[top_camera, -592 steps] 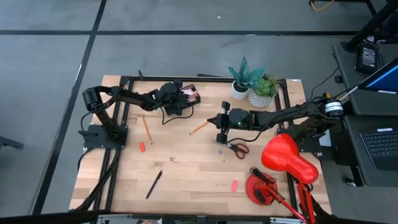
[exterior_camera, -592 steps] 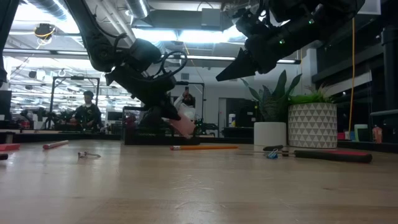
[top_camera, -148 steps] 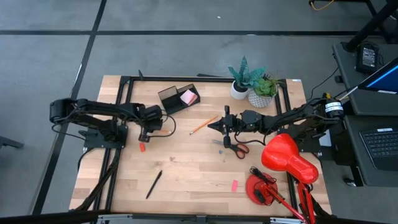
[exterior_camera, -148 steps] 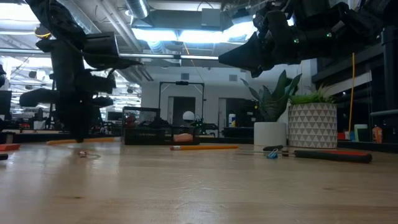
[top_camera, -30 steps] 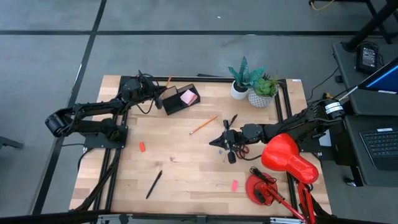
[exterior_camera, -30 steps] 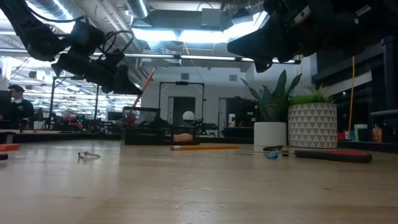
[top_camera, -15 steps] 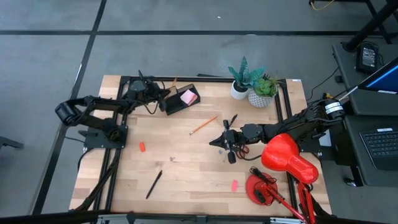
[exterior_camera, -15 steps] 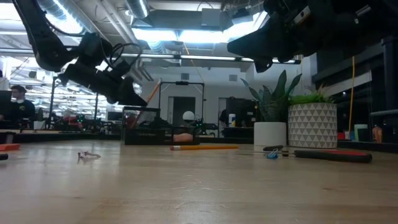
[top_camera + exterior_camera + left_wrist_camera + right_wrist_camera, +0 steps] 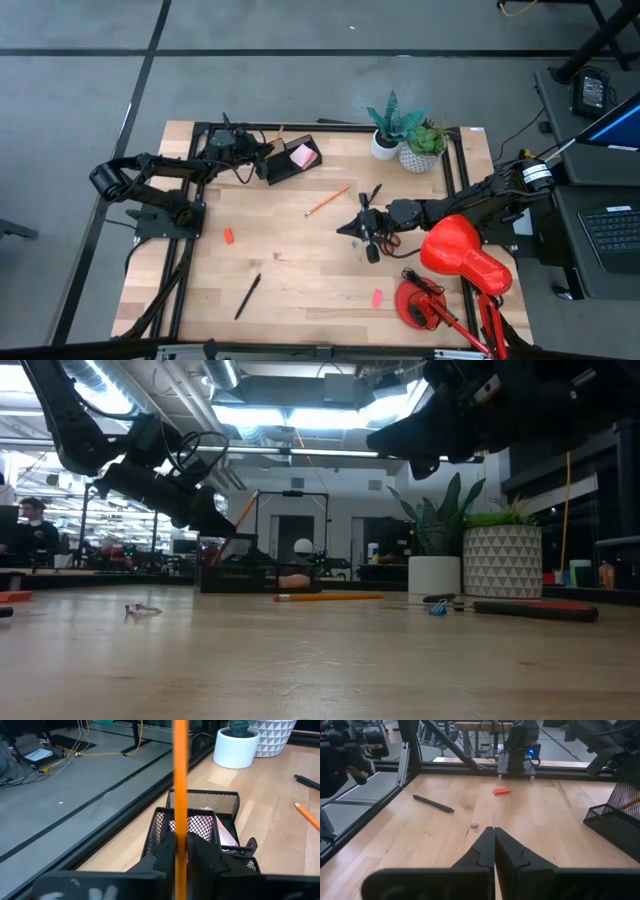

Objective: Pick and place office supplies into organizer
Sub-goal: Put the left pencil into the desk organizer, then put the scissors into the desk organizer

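The organizer (image 9: pixel 287 160) is a black mesh tray at the table's far left, with a pink sticky-note pad (image 9: pixel 205 827) inside it. My left gripper (image 9: pixel 181 851) is at the organizer's left end, shut on an orange pencil (image 9: pixel 179 780) that rises over the mesh. My right gripper (image 9: pixel 494 840) hangs shut with nothing between its fingers above the table's middle, near the red-handled scissors (image 9: pixel 386 239). Lying on the wood are a second orange pencil (image 9: pixel 327 201), a black pen (image 9: pixel 247 296), a red eraser (image 9: pixel 228 236) and a pink eraser (image 9: pixel 377 298). My left gripper pinches the pencil's shaft (image 9: pixel 179 837) between its two fingers, which lie across it. They come from the table's left, nearly level and dipping a little. The pencil stands steeply, most of its length above the fingers. The fingers hide its lower end, near the organizer's rim (image 9: pixel 235 538).
Two potted plants (image 9: pixel 395 125) (image 9: pixel 425 148) stand at the far edge, right of the organizer. A red desk lamp (image 9: pixel 460 255) fills the near right corner beside my right arm. A black metal frame (image 9: pixel 410 750) borders the table. A person (image 9: pixel 32 530) shows in the room behind.
My left gripper has risen and gone to the organizer with the pencil, then come down a little and kept still. The pencil lay flat on the wood and now stands steeply, its bottom at the organizer's rim. My right gripper has moved toward the table's near edge, then kept still.
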You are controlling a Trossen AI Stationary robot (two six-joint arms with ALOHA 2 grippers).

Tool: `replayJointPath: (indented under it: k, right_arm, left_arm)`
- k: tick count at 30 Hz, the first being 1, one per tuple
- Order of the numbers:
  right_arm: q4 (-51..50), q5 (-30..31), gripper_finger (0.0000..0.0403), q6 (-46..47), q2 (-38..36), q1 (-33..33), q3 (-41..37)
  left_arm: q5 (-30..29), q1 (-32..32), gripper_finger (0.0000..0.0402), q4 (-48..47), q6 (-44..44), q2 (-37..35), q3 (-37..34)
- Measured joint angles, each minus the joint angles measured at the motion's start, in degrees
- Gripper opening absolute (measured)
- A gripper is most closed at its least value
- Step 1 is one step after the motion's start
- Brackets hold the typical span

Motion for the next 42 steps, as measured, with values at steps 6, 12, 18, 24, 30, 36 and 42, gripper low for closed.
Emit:
replayJointPath:
  k: [6,12,18,24,30,36,42]
  right_arm:
    - [-0.5,0.0,0.0007,0.0,0.0,0.0,0.0]
    - [-0.7,0.0,0.0007,0.0,0.0,0.0,0.0]
    - [-0.8,0.0,0.0007,0.2,0.0,0.0,0.0]
    - [-0.7,0.0,0.0007,0.0,0.0,0.0,0.0]
    - [-0.4,0.0,0.0007,0.0,0.0,-0.8,0.0]
    - [-0.6,0.1,0.0007,0.5,0.0,-4.1,0.1]
    - [-15.4,0.1,0.0007,1.3,0.0,-7.1,6.0]
  left_arm:
    - [-0.4,0.0,0.0081,0.1,0.0,0.0,0.0]
    - [-0.6,0.0,0.0095,0.4,3.3,-1.2,0.0]
    - [-0.7,0.0,0.0089,0.4,3.6,-7.7,0.0]
    - [1.3,-0.8,0.0082,-0.1,2.5,-15.8,0.0]
    - [9.3,-3.8,0.0076,-0.1,1.3,-20.3,0.0]
    - [21.0,-8.0,0.0079,0.0,1.2,-20.9,0.0]
    - [21.4,-11.8,0.0071,0.0,1.4,-20.9,0.0]
